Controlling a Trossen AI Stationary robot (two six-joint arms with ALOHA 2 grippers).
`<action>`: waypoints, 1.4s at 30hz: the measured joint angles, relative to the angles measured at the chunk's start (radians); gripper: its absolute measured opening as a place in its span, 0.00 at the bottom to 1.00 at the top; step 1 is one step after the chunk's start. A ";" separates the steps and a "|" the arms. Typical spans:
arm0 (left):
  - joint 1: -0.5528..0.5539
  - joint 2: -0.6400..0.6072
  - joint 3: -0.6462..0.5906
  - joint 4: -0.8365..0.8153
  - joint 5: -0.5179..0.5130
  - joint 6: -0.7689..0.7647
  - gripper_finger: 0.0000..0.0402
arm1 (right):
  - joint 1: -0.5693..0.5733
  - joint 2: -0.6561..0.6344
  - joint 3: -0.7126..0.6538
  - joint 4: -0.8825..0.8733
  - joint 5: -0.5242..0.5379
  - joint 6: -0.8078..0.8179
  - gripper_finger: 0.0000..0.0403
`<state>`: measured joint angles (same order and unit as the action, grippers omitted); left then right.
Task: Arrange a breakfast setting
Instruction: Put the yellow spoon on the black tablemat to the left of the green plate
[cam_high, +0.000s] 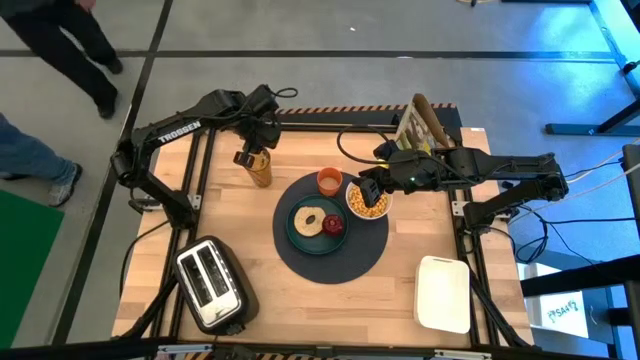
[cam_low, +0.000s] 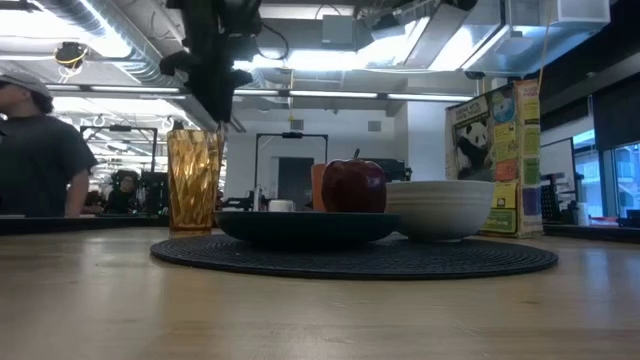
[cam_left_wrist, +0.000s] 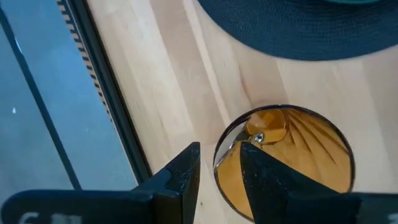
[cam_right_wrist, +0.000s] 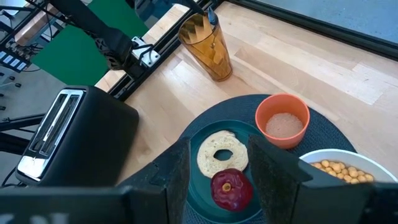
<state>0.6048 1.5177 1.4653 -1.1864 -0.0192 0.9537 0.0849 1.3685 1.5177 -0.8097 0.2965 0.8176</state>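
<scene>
A tall amber glass (cam_high: 261, 170) stands upright on the bare wood just off the left edge of the round dark-blue mat (cam_high: 300, 262). My left gripper (cam_high: 246, 156) is above the glass's rim, open, neither finger inside. On the mat stand a teal plate (cam_high: 300, 235) with a bagel (cam_high: 308, 219) and a red fruit (cam_high: 334, 224), a small orange cup (cam_high: 330, 181), and a white bowl (cam_high: 369, 204) of cereal. My right gripper (cam_high: 369, 187) is open and empty above the bowl and plate (cam_right_wrist: 217, 168). No spoon shows. My left gripper comes at the glass from above, pointing down. Both fingers are still above the rim (cam_left_wrist: 217, 158).
A silver-and-black toaster (cam_high: 212, 285) stands at the near left corner and a white rectangular tray (cam_high: 443, 293) at the near right. A cereal box (cam_high: 420, 124) stands at the far edge behind the right arm. People stand beyond the table's left side (cam_low: 40, 150).
</scene>
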 joint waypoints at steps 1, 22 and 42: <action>0.000 0.000 -0.007 0.005 -0.001 0.006 0.27 | 0.000 0.000 0.000 0.000 0.001 0.001 0.37; -0.011 0.000 -0.036 0.043 -0.103 0.025 0.01 | 0.000 0.000 0.000 0.000 0.033 0.000 0.37; -0.115 0.001 0.389 -0.232 -0.208 -0.109 0.00 | 0.000 0.000 -0.001 0.052 0.073 -0.041 0.37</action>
<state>0.4894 1.5185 1.8541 -1.4189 -0.2268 0.8450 0.0845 1.3685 1.5169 -0.7580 0.3693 0.7770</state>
